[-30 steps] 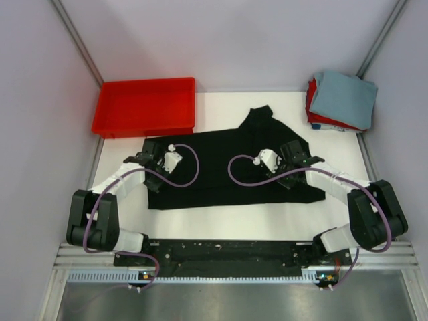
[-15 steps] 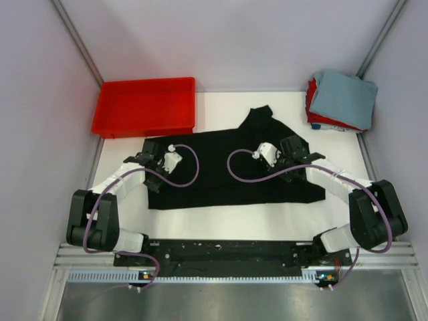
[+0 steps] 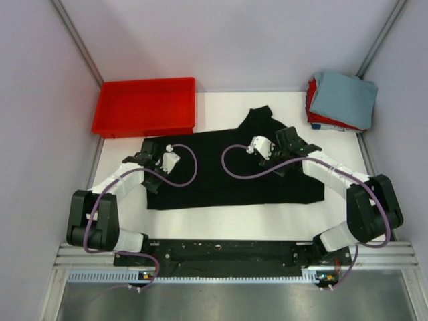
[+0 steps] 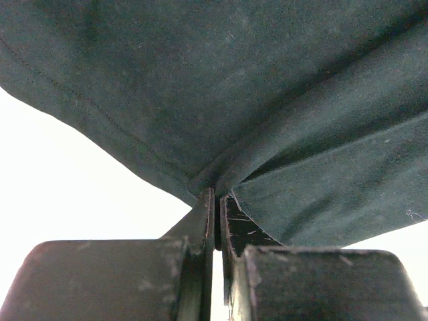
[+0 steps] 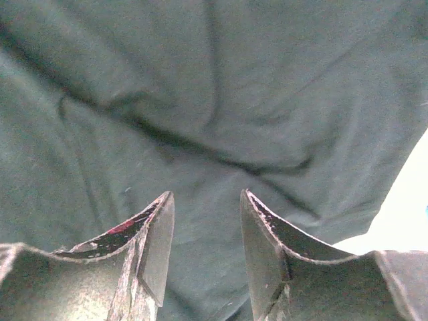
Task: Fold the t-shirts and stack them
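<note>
Right gripper (image 5: 204, 200) has crept farther over the black t-shirt (image 3: 227, 175), jaws apart and empty; left gripper (image 4: 215, 200) pinches its edge. Folding looks unfinished, folded stack (image 3: 342, 99) waiting.

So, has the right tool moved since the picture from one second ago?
Yes. The right tool moved away from the robot and slightly left over the black t-shirt, towards the far side where the folded stack lies.

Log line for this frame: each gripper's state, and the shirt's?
left gripper: jaws shut on large black cloth t-shirt edge | right gripper: jaws open over same shirt | shirt: spread out, not yet stacked
</note>
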